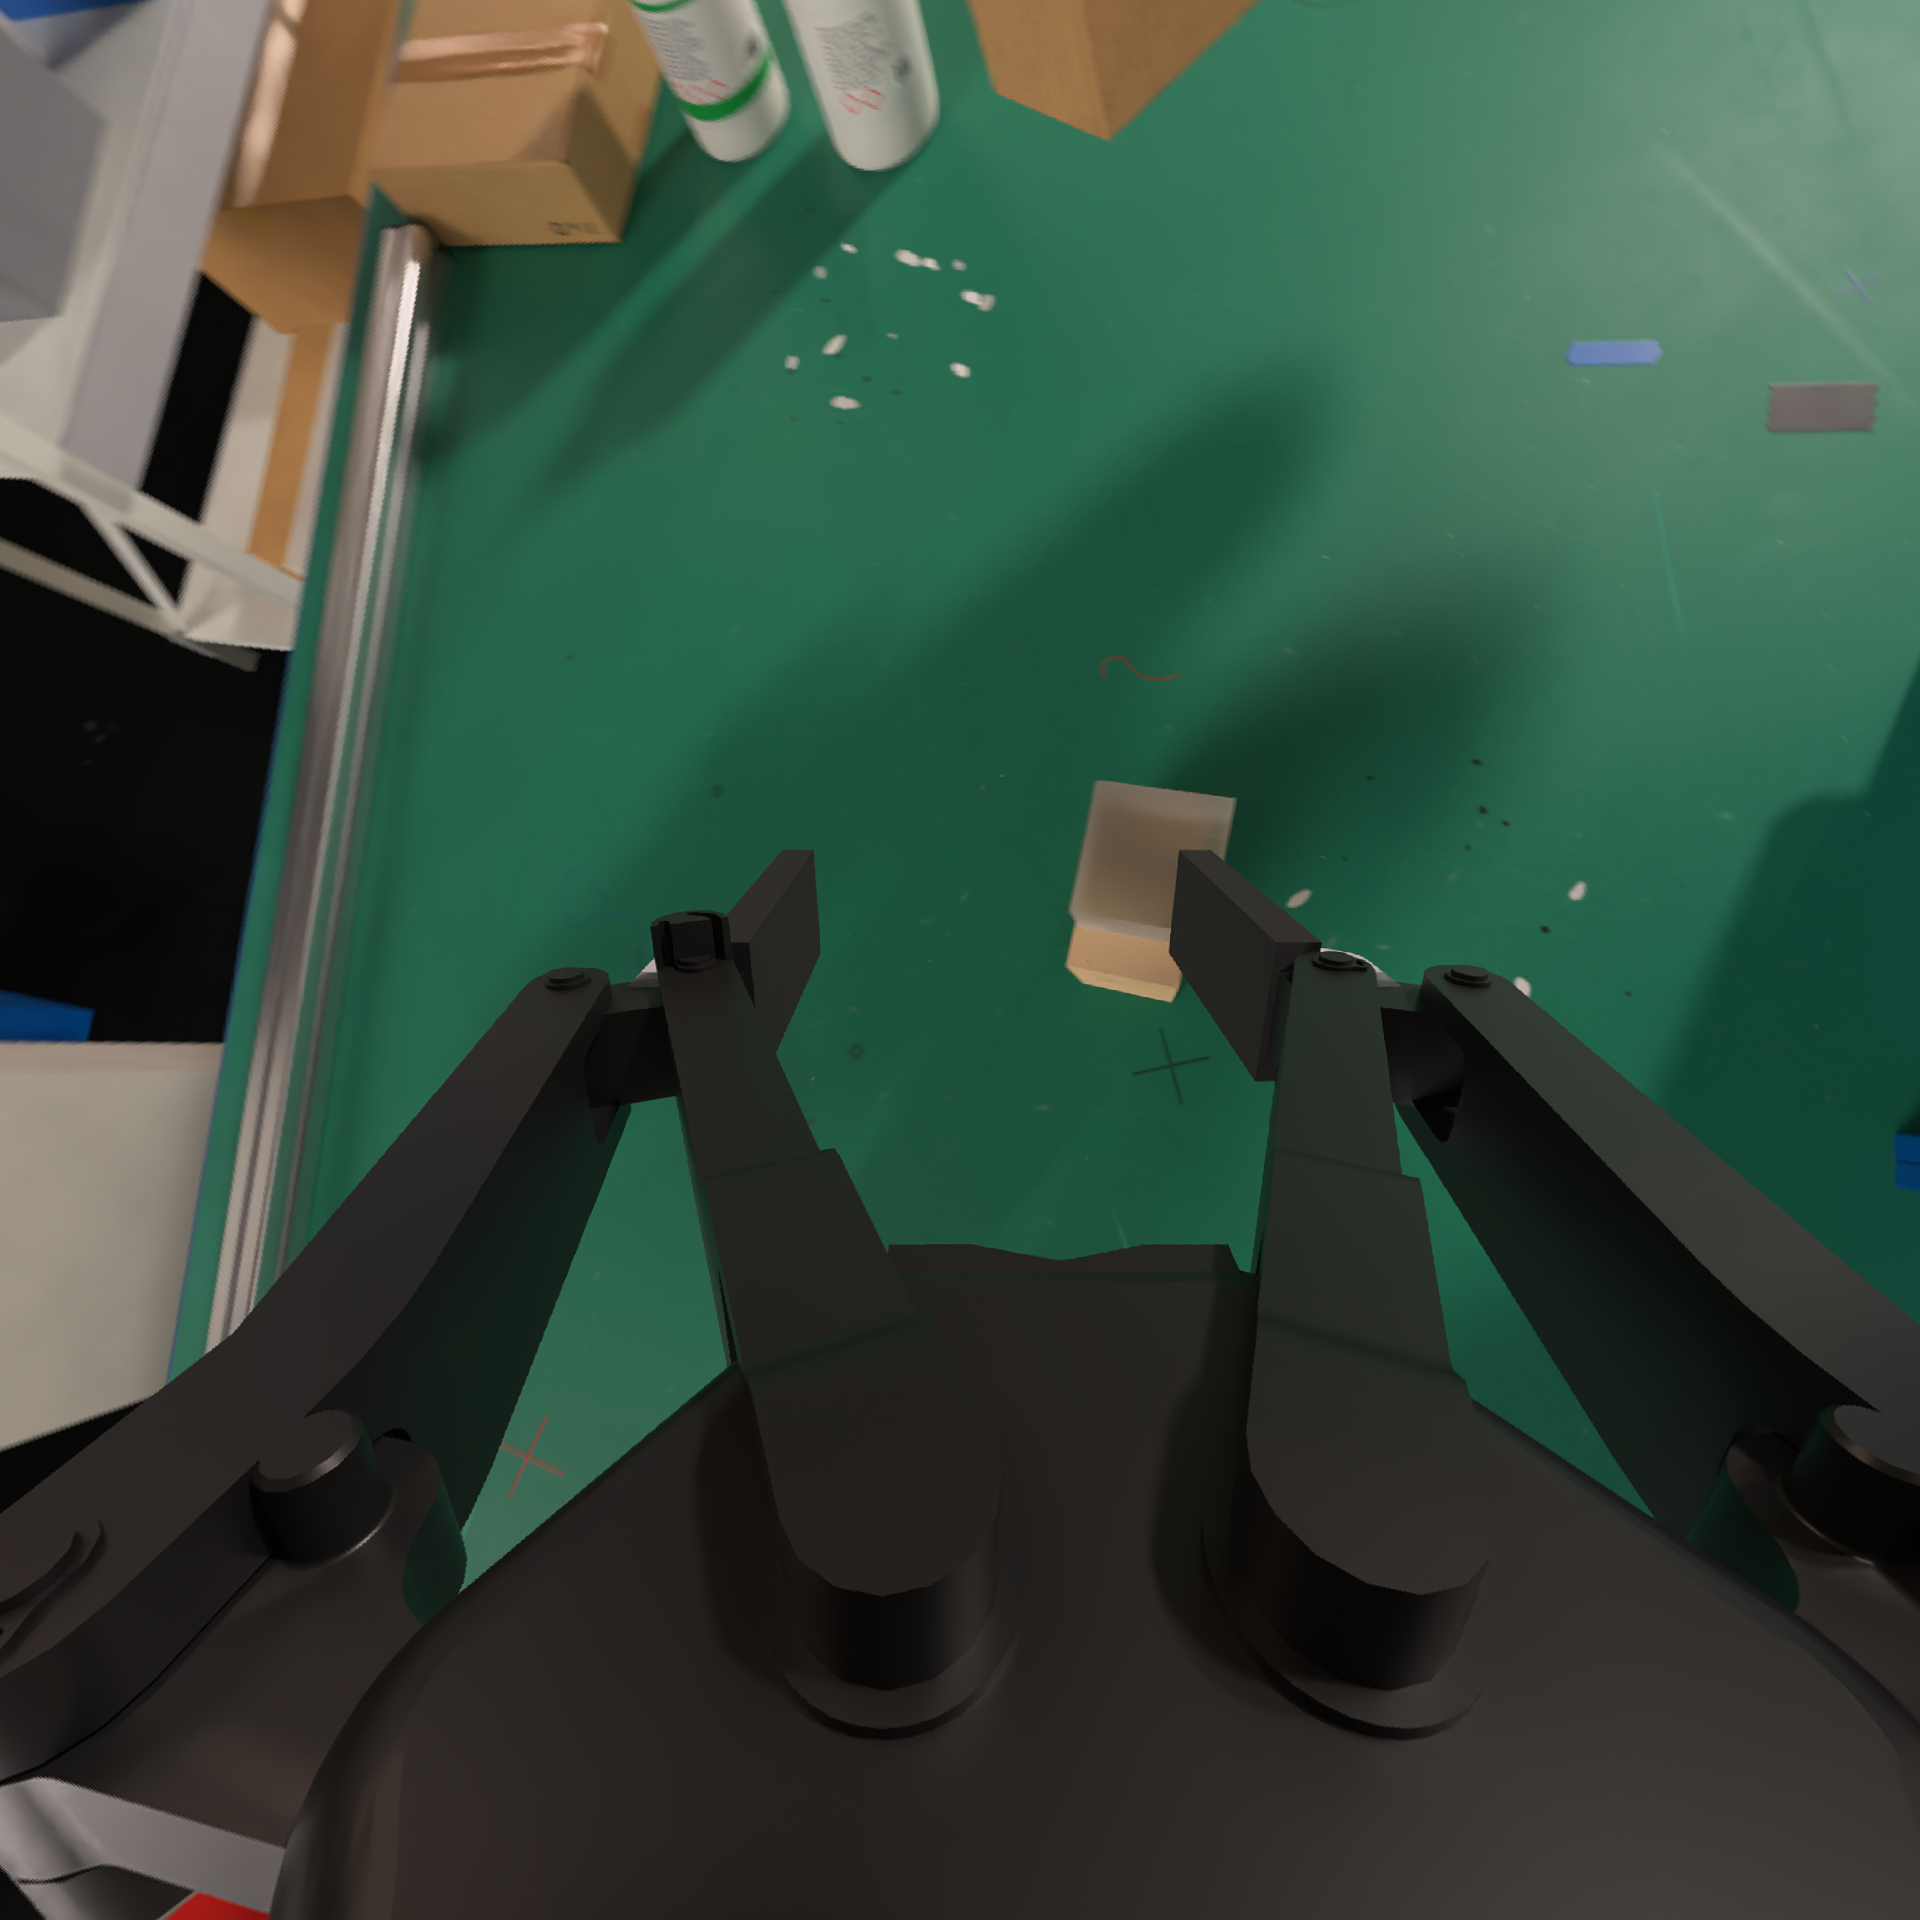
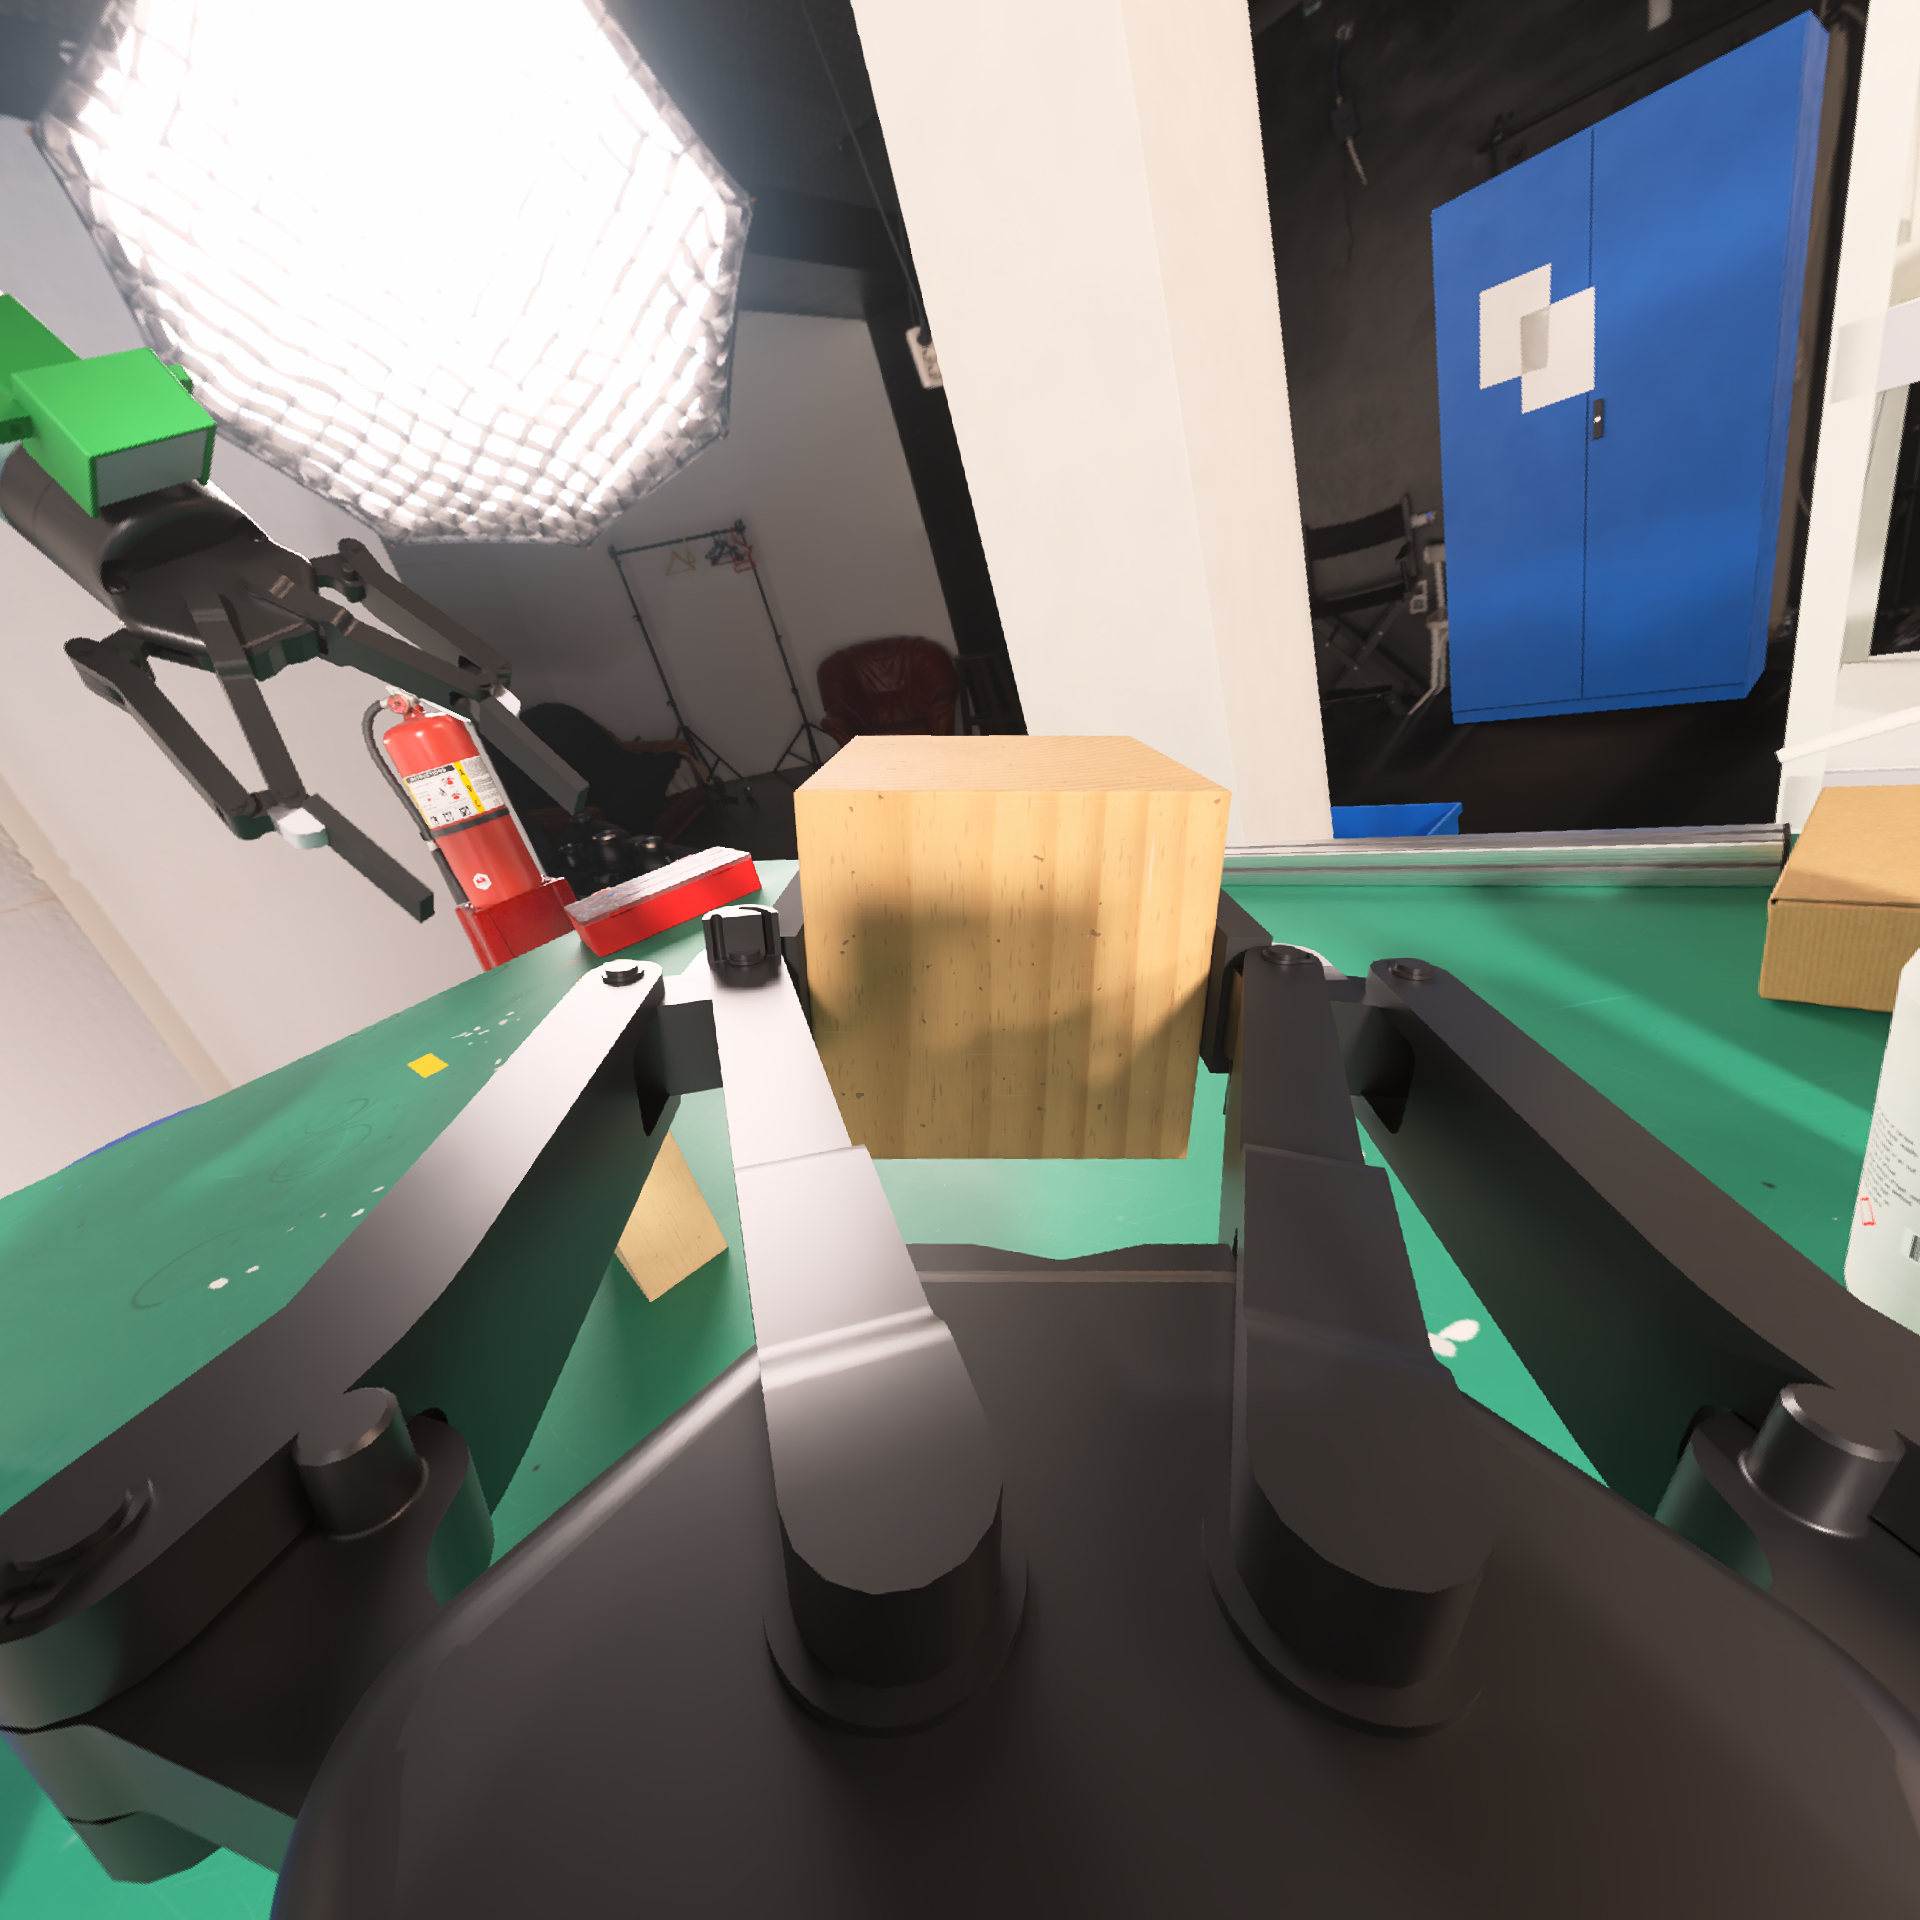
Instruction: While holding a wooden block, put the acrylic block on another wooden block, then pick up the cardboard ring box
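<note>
Fingers of my left gripper stand apart and empty, high over the mat; the acrylic block sits on a wooden block well below its right finger. My right gripper clamps the other wooden block. I judge the ring box next; I cannot pick it out.

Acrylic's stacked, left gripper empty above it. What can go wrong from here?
1. The acrylic block sits offset on the lower wooden block; the open left gripper is high above the stack and may knock it over if it comes down there.
2. The right gripper holds its wooden block by the side faces only; fast moves may slip it.
</note>
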You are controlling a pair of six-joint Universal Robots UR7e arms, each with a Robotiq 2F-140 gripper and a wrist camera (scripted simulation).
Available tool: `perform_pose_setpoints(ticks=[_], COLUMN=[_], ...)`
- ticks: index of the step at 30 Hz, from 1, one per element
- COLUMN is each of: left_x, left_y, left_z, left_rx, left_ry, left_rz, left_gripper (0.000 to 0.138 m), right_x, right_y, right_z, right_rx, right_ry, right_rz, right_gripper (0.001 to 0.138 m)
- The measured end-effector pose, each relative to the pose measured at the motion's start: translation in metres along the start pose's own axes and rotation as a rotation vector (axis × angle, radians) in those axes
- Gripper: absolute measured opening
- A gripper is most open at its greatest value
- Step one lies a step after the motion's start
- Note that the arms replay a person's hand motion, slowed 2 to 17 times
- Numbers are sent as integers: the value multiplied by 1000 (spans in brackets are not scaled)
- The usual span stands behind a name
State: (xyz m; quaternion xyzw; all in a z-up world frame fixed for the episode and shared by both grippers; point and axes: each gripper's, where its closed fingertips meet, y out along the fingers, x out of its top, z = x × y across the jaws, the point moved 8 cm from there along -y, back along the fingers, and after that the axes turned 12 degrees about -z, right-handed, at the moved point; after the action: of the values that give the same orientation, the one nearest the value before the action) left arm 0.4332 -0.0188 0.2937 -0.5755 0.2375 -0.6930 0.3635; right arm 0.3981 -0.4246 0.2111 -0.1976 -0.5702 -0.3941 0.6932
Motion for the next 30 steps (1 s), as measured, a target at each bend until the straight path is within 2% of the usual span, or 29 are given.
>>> perform_pose_setpoints(ticks=[8, 18, 22, 26, 30], left_x=[-32, -112, -148, -180, -210], left_y=[-52, -107, -121, -129, -134], left_z=[38, 86, 98, 106, 111], left_rx=[210, 506, 568, 581, 591], left_ry=[-144, -423, -565, -694, -787], left_rz=[-54, 37, 65, 69, 79], left_gripper=[88, 81, 81, 81, 80], right_x=[1, 1, 1, 0, -2], right_y=[-4, -5, -4, -3, -2], right_z=[-2, -4, -4, -5, -5], right_rx=[-7, -16, -20, -25, -29], right_ry=[10, 20, 19, 15, 7], right_rz=[-16, -21, -16, -7, 5], right_gripper=[75, 75, 75, 75, 75])
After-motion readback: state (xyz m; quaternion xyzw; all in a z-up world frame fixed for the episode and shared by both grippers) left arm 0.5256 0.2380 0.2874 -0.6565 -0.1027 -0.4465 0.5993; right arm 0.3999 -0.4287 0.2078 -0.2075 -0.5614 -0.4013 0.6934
